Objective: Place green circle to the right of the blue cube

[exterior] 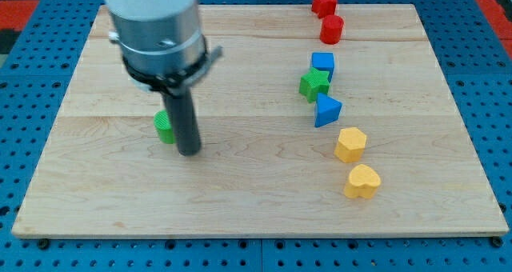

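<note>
Green circle (164, 127) low on the wooden surface (256, 200), far off to the view's left of the blue cube (323, 62) and nearer the view's bottom — mostly in view, only its right edge hidden behind the dark rod. Round in plan as far as can be made out, so no long axis and no facing to speak of; standing flat, not tipped. No hand on this arm, nothing to part or close: just my tip (189, 153), planted on the surface just beside the circle, on its right and a shade toward the view's bottom. Contact between rod and circle not possible to tell. Awkward side, by the look of it — a push toward the cube would seem to call for the tip on the circle's left.

Around the blue cube, a crowded column: green star-like block (314, 85) touching the cube's lower left edge, blue triangular block (326, 110) just below that, then a yellow hexagon-like block (350, 144) and a yellow heart-like block (362, 181) trailing toward the view's bottom. Above the cube, a red cylinder-like block (331, 29) and a red star-like block (324, 1) at the surface's top edge. Bare wood to the right of the cube — the likely landing spot, with the column standing between it and the circle.
</note>
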